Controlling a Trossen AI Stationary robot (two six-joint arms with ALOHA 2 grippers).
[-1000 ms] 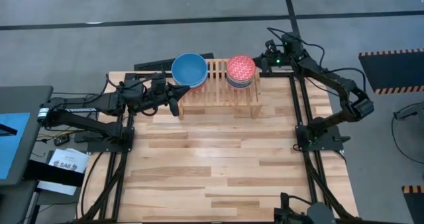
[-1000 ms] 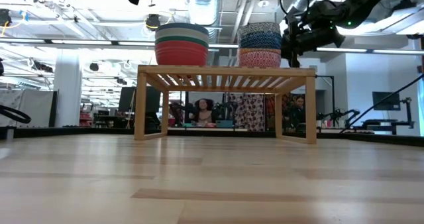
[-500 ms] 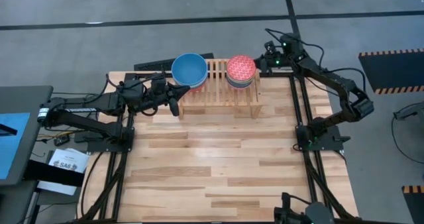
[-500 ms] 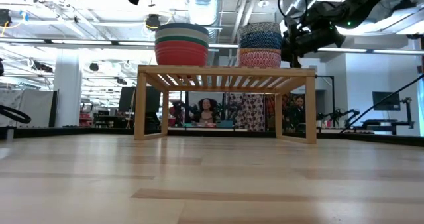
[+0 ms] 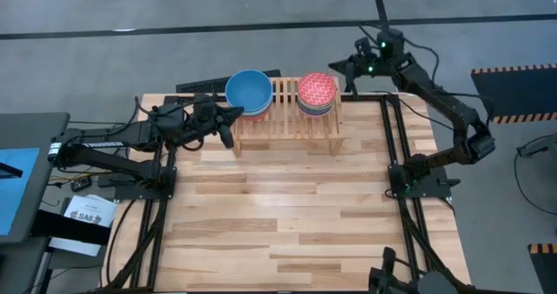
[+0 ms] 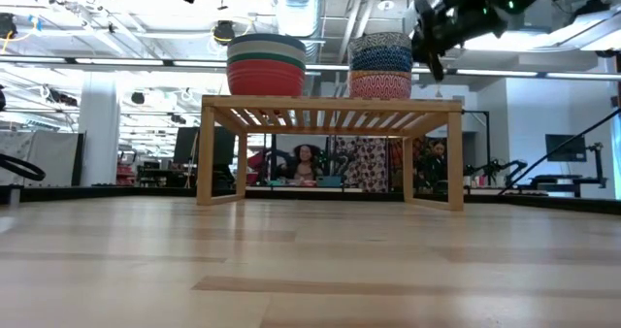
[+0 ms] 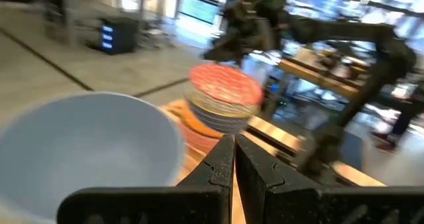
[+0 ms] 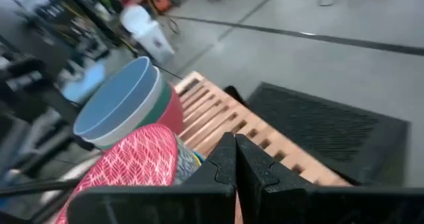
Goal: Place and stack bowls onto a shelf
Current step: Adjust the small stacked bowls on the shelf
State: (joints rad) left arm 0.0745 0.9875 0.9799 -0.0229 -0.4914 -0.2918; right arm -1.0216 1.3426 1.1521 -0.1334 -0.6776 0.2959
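Two stacks of bowls stand on the shelf (image 5: 289, 124). The left stack has a plain blue bowl (image 5: 248, 90) on top, over teal and red bowls (image 6: 266, 64). The right stack (image 6: 379, 64) is topped by a red patterned bowl (image 5: 317, 90). My left gripper (image 5: 228, 134) is shut and hovers just off the shelf's left end, beside the blue bowl (image 7: 86, 144). My right gripper (image 5: 338, 70) is shut, raised beyond the shelf's far right corner and beside the patterned stack (image 8: 132, 164). Neither gripper touches anything.
The shelf (image 6: 330, 105) stands on its legs at the plank table's far edge. The planks (image 5: 287, 216) stretch bare from it toward the near edge. A black mat (image 8: 318, 128) lies on the floor behind the table. Both arm bases and cables run along the table's sides.
My right gripper has risen and drawn back from the patterned stack toward the far edge, staying shut. The bowls and the shelf have not moved.
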